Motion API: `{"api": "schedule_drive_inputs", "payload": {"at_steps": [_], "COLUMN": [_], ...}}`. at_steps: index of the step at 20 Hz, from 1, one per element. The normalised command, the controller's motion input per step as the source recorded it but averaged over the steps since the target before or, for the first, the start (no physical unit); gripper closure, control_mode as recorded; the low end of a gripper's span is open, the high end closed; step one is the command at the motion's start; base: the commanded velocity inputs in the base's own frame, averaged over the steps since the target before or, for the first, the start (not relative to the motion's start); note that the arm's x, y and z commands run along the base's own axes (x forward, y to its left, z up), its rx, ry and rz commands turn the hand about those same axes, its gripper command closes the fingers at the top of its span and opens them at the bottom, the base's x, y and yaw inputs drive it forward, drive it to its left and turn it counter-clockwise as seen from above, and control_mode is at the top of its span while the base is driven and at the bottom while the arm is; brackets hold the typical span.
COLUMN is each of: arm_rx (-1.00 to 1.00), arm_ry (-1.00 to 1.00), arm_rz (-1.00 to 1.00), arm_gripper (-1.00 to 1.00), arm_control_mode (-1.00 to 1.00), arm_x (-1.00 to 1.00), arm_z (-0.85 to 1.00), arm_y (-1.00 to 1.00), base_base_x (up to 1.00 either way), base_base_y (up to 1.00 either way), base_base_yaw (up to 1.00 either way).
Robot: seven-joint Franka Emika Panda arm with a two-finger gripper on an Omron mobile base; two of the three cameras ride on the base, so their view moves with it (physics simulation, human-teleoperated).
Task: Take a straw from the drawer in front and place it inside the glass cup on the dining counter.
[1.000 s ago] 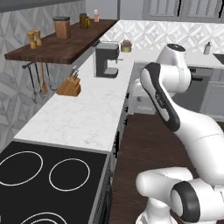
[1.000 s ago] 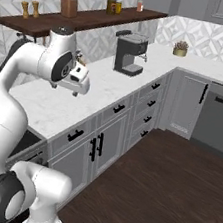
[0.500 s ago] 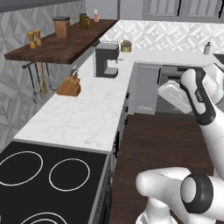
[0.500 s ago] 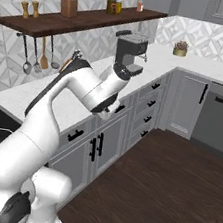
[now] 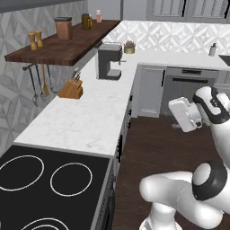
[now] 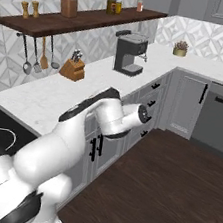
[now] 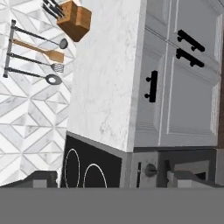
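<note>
The hand view, rolled sideways, faces the grey cabinet fronts under a white marble worktop [image 7: 109, 78]. The drawer [image 7: 162, 65] is a flat grey front with a small dark handle [image 7: 151, 86], and it is closed. My gripper [image 7: 116, 181] stands off from it, its two fingertips [image 7: 43, 178] far apart at the bottom edge with nothing between them. From the left base camera my gripper [image 5: 179, 116] hangs over the dark wood floor, turned toward the cabinets. The straw is hidden. The glass cup and the dining counter are out of view.
Two cabinet doors with black handles [image 7: 190, 48] sit beside the drawer. A black stove [image 5: 49, 179] lies at the worktop's near end. A knife block [image 5: 72, 89], a coffee machine [image 5: 109, 60] and hanging utensils [image 5: 39, 85] stand along the wall. Narrow stacked drawers [image 6: 153, 102] and a dishwasher [image 6: 218, 119] lie further on.
The arm has swung off the worktop, out to the right and down in front of the cabinets. The hand now hangs lower and faces the cabinet fronts.
</note>
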Motion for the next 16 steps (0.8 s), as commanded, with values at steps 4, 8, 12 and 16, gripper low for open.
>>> {"api": "schedule_drive_inputs", "payload": {"at_steps": [4,8,12,16], "arm_rx": [0.18,0.13,0.14,0.11], "arm_ry": [0.00,0.00,0.00,0.00], "arm_rz": [0.00,0.00,0.00,0.01], "arm_gripper": [-1.00,-1.00,-1.00,-1.00], "arm_control_mode": [-1.00,-1.00,-1.00,-1.00], "arm_x": [0.46,0.46,0.30,0.16], "arm_z": [-0.83,-0.73,-0.61,-0.48], "arm_y": [0.00,0.07,0.21,0.37], "base_base_x": [0.00,0.00,0.00,0.00], "base_base_y": [0.00,0.00,0.00,0.00], "base_base_yaw": [0.00,0.00,0.00,0.00]}}
